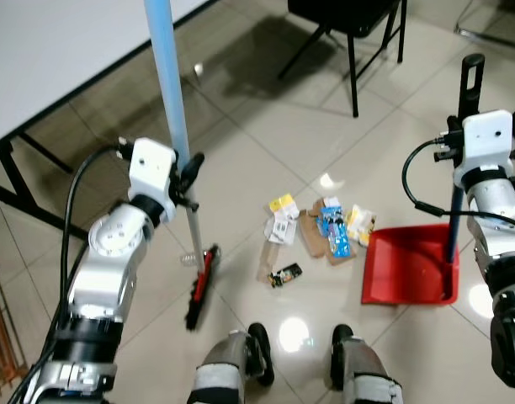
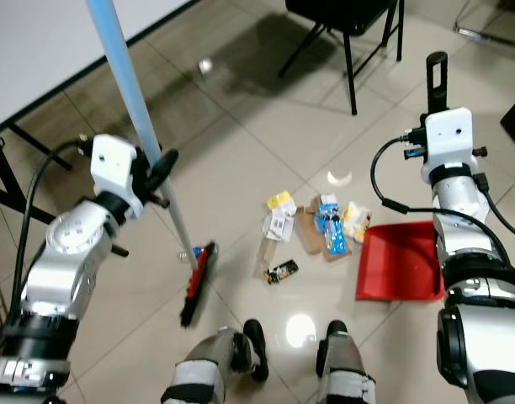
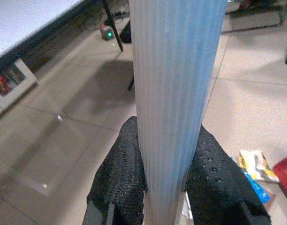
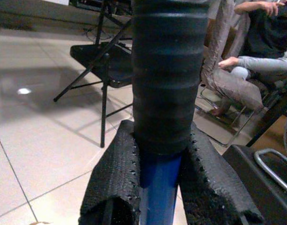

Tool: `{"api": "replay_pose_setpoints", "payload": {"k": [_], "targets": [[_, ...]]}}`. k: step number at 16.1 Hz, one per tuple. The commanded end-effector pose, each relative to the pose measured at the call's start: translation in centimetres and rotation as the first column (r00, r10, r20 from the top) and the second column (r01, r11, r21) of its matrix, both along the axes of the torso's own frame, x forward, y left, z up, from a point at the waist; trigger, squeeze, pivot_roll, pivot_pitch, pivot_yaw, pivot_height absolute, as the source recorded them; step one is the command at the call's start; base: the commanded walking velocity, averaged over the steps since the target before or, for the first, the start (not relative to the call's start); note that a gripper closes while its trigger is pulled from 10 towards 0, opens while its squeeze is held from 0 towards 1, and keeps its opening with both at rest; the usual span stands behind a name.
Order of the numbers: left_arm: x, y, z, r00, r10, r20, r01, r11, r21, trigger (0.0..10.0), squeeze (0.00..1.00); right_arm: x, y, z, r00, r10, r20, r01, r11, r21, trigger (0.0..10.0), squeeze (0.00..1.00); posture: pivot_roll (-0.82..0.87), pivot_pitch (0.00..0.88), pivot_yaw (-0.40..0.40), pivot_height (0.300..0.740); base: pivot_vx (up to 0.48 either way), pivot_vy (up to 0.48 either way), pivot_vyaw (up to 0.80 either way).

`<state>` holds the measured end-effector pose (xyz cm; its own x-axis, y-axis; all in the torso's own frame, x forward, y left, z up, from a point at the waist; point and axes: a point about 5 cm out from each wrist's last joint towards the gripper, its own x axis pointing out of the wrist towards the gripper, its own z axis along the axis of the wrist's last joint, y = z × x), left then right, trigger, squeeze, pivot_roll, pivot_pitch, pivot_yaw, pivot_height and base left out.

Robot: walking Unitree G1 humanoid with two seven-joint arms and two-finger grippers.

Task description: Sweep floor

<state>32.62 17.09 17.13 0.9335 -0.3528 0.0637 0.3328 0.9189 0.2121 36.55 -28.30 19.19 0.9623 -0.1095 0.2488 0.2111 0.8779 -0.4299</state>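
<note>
Two tools are in play on the tiled floor [image 1: 241,160]: the left gripper [image 1: 188,172] is pinched tight around the pale blue broom handle [image 1: 168,76], while the right gripper [image 4: 157,187] is clamped on the black-gripped handle [image 1: 469,80] of a red dustpan [image 1: 405,265]. The broom head [image 1: 203,284], red and black, rests on the tiles on the robot's left, just ahead of its left foot [image 1: 259,345], its long edge running roughly away from the robot. A small heap of litter [image 1: 316,231], made up of torn cardboard, wrappers and scraps, lies between broom head and dustpan, nearer the pan, whose open lip faces the heap and sits just beside its closest pieces. One dark scrap [image 1: 285,275] lies apart from the rest, closest to the robot.

The coming stroke appears to run from the robot's left toward its right, pushing the heap across open tile into the waiting pan. Room looks ample on that line. A black folding chair [image 1: 350,25] stands well beyond the litter, and a white table [image 1: 39,50] with dark legs borders the far left, close enough that the tall handle may need watching on any backswing. A seated person [image 4: 256,56] is visible in the right wrist view.
</note>
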Motion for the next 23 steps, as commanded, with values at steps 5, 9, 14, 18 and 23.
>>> {"api": "replay_pose_setpoints", "payload": {"k": [5, 9, 14, 18, 23], "targets": [[-0.1, -0.7, 1.6, 0.999, -0.018, 0.046, 0.018, 1.000, -0.004, 10.0, 0.00, -0.3, 0.2, -0.6, 1.000, 0.020, -0.008, -0.021, 0.999, -0.041, 10.0, 0.00, 0.06, 0.459, 0.209, 0.740, 0.000, 0.000, 0.00], [-0.3, -1.3, 1.7, 0.999, -0.021, 0.045, 0.023, 0.999, -0.027, 10.0, 0.00, -0.3, 0.4, -0.4, 0.999, 0.033, 0.001, -0.033, 0.998, -0.052, 10.0, 0.00, 0.06, 0.484, 0.201, 0.740, 0.000, 0.000, 0.00], [-0.3, -2.2, 3.4, 0.996, -0.009, 0.092, 0.015, 0.998, -0.065, 10.0, 0.00, 0.0, 2.4, -2.1, 0.998, 0.054, -0.021, -0.054, 0.998, 0.009, 10.0, 0.00, 0.09, 0.519, 0.217, 0.740, 0.000, 0.000, 0.00], [0.5, -3.2, 6.5, 0.984, 0.013, 0.178, 0.009, 0.993, -0.121, 10.0, 0.00, 0.2, 3.8, -2.5, 0.998, 0.062, 0.011, -0.062, 0.996, 0.069, 10.0, 0.00, 0.09, 0.535, 0.228, 0.740, 0.000, 0.000, 0.00], [1.4, -4.1, 7.0, 0.980, 0.041, 0.195, -0.008, 0.985, -0.170, 10.0, 0.00, 0.7, 5.0, -1.9, 0.997, 0.054, 0.057, -0.059, 0.993, 0.099, 10.0, 0.00, 0.09, 0.545, 0.237, 0.740, 0.000, 0.000, 0.00]]}}
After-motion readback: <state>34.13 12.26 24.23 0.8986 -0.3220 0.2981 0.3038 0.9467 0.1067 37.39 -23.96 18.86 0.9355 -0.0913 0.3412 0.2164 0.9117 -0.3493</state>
